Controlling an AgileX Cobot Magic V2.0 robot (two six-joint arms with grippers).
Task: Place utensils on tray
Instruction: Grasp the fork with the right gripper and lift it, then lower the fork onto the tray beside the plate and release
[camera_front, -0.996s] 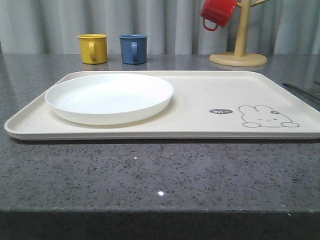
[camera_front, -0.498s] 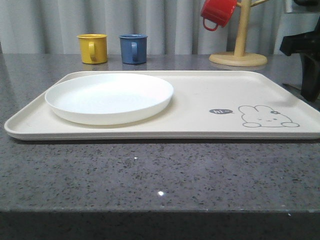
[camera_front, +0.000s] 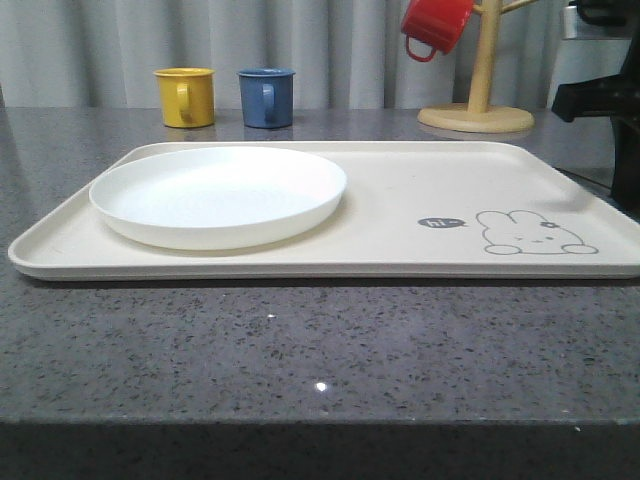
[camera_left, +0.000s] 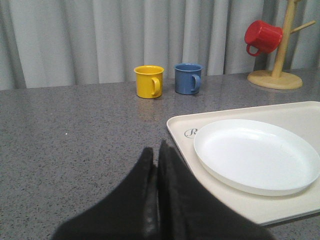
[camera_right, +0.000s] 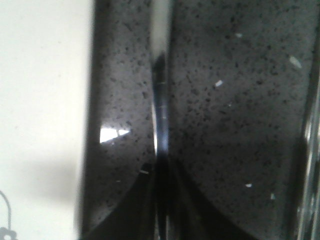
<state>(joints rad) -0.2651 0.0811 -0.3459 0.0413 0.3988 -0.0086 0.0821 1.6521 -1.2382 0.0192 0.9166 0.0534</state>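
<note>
Polished metal utensil (camera_right: 160, 125), slim, stiff, likely slippery: lies on the table just off the tray's (camera_front: 400, 200) right edge, right gripper (camera_right: 161, 200) fingers pinching it; you'd grip mid-shaft.

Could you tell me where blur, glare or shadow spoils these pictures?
Front view: sharp, with small light glints on the countertop and a thin shadow under the tray. Left wrist view: the left gripper is a soft dark shape, the mugs behind crisp. Right wrist view: blurred throughout, a bright glare patch on the stone.
</note>
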